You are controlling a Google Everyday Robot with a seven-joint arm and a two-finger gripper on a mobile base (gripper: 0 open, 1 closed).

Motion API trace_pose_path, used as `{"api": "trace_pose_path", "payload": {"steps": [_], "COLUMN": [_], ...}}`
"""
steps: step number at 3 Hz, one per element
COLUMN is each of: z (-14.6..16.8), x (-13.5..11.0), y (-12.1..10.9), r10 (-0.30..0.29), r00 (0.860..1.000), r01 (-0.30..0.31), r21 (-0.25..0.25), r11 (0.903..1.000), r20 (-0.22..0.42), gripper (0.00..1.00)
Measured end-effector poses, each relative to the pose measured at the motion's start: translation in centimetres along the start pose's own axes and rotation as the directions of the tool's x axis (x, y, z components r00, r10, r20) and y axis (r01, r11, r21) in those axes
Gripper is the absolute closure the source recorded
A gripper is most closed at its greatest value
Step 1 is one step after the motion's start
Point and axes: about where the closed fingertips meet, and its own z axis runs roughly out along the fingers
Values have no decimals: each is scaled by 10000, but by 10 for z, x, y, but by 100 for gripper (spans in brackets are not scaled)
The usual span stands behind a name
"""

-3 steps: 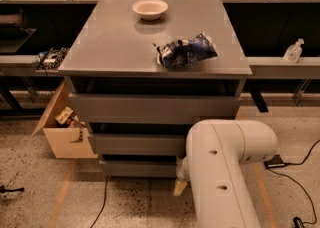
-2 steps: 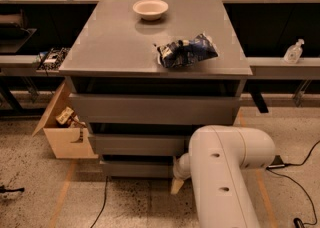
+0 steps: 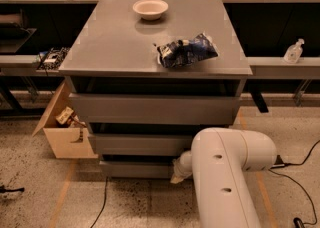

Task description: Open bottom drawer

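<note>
Camera view gives you a steep look down on a grey cabinet whose flat tabletop (image 3: 110, 47) carries a pale bowl (image 3: 150, 8) near the back edge and a crumpled dark blue snack bag (image 3: 187, 52) close to the front right. Below it three grey handleless fronts are stacked: the top drawer (image 3: 150, 109), the middle drawer (image 3: 140, 143) and, lowest and slimmest, the bottom drawer (image 3: 135, 168), just above the floor with a dark gap over it. The speckled floor (image 3: 125, 207) has tape lines and a black cable (image 3: 101, 204) running toward the cabinet's foot. An open cardboard box (image 3: 65, 137) leans against the cabinet's left side with small items inside. Dark benches run behind and to both sides, and on the right one stands a clear pump bottle (image 3: 293, 51). The robot's bulky white arm (image 3: 227, 172) fills the lower right and is cut off by the bottom edge. It covers the right end of the bottom drawer and most of the tool (image 3: 178, 174), of which you see only a cream tip at that drawer's right end. You cannot tell whether the tool is spread or pressed together, nor whether it touches the front. The clutter on the far bench at the top is too dim to name.
</note>
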Motion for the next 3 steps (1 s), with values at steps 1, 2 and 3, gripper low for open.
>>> {"api": "trace_pose_path", "payload": {"steps": [1,2,3], "z": [-22,-38,-39], "x": [11,17,18], "y": [42,84,91], "r10": [262,606,696], "r00": [9995,9981,9976], "r01": [-267,-613,-699], "r21": [-330,-900,-1013], "r11": [9991,9941,9924], "r20": [-157,-104,-59], "gripper": [72,100,100]}}
